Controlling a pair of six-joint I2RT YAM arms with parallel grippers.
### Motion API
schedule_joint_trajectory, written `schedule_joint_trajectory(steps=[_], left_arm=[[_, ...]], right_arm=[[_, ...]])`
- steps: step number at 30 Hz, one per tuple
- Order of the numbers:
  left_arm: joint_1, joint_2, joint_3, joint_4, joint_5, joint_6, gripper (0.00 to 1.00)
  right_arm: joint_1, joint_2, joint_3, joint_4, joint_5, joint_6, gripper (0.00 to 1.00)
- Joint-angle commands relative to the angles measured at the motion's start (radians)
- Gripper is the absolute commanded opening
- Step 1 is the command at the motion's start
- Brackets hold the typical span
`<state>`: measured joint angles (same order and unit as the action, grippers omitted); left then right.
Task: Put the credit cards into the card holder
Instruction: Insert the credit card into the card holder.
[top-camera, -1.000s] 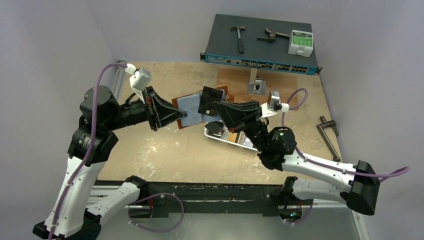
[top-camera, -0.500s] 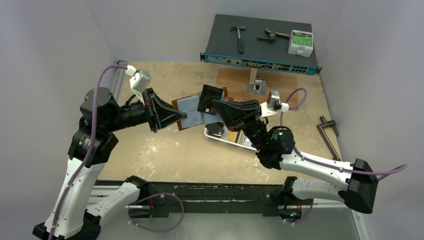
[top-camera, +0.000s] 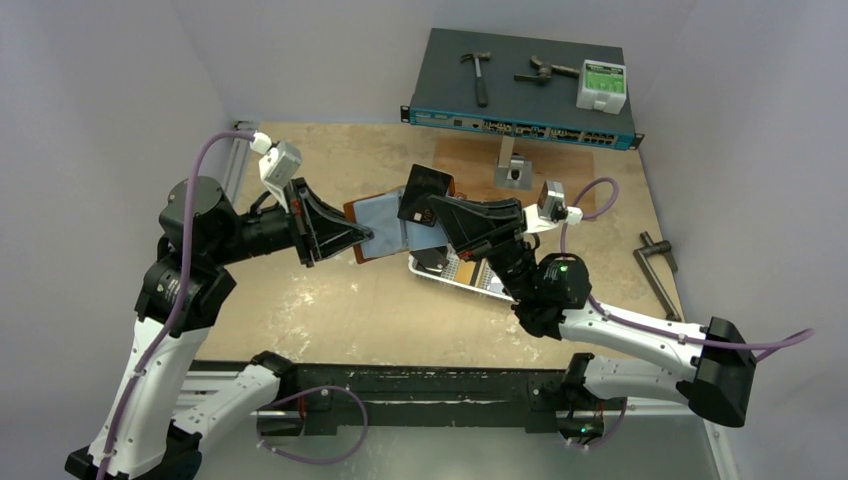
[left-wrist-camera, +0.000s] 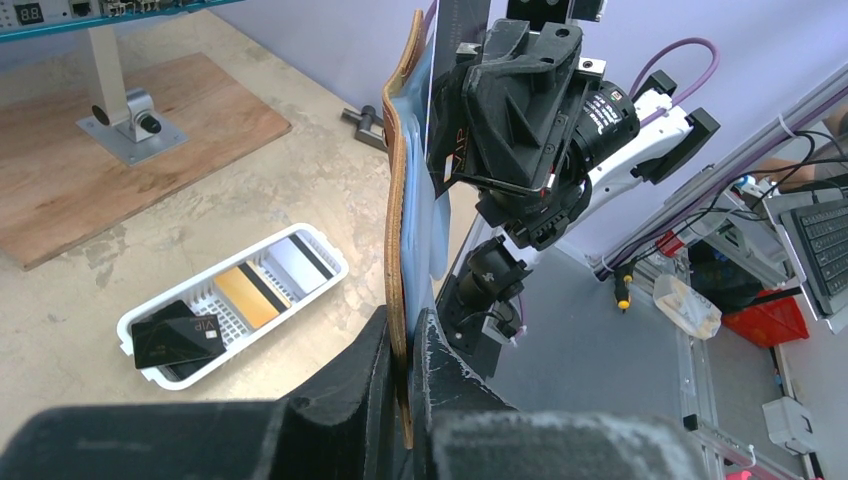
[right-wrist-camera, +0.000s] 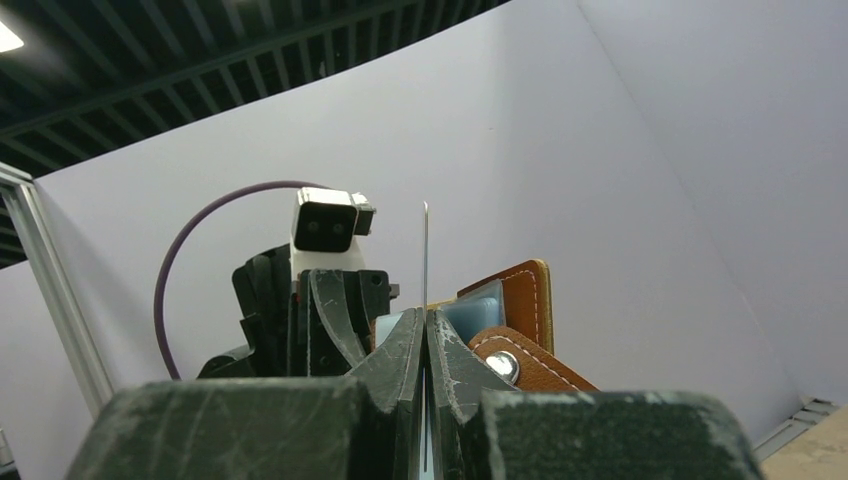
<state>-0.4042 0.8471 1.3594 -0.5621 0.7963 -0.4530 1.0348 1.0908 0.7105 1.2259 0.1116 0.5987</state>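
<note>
Card holder (top-camera: 383, 213), pockets indistinct, is pinched by the left hand (top-camera: 365, 233); right hand (top-camera: 432, 208) pinches a black card (top-camera: 422, 190).

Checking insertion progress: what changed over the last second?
The right fingers, shut on the black card, carried it slightly toward the table's far side and turned it a little. Unchanged: left fingers clamping the card holder, and the cards in the white tray.

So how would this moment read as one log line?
left fingers: shut on card holder, raised open | right fingers: shut on black card, at holder | tray: other cards inside
</note>
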Motion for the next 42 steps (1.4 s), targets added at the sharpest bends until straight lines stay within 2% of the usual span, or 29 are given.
schedule_joint_trajectory(steps=[1, 8, 18, 24, 34, 42], left_arm=[[0.001, -0.016, -0.003, 0.050, 0.034, -0.013, 0.00], [0.002, -0.017, -0.004, 0.051, 0.032, -0.012, 0.00], [0.002, -0.020, 0.000, 0.053, 0.024, -0.010, 0.00], [0.002, -0.022, 0.003, 0.054, 0.023, -0.006, 0.00], [0.002, -0.014, 0.008, 0.064, 0.014, -0.021, 0.00], [0.002, -0.008, 0.014, 0.071, 0.016, -0.027, 0.00]], right_arm=[[-0.004, -0.009, 0.024, 0.051, 0.028, -0.028, 0.00], [-0.004, 0.033, 0.044, 0.049, -0.012, 0.014, 0.00], [-0.004, 0.075, -0.020, 0.095, -0.016, 0.112, 0.00], [-0.005, 0.020, -0.060, -0.013, -0.021, 0.109, 0.00], [0.003, -0.008, -0.033, -0.193, -0.078, 0.095, 0.00], [0.007, -0.029, -0.047, -0.231, -0.075, 0.099, 0.00]])
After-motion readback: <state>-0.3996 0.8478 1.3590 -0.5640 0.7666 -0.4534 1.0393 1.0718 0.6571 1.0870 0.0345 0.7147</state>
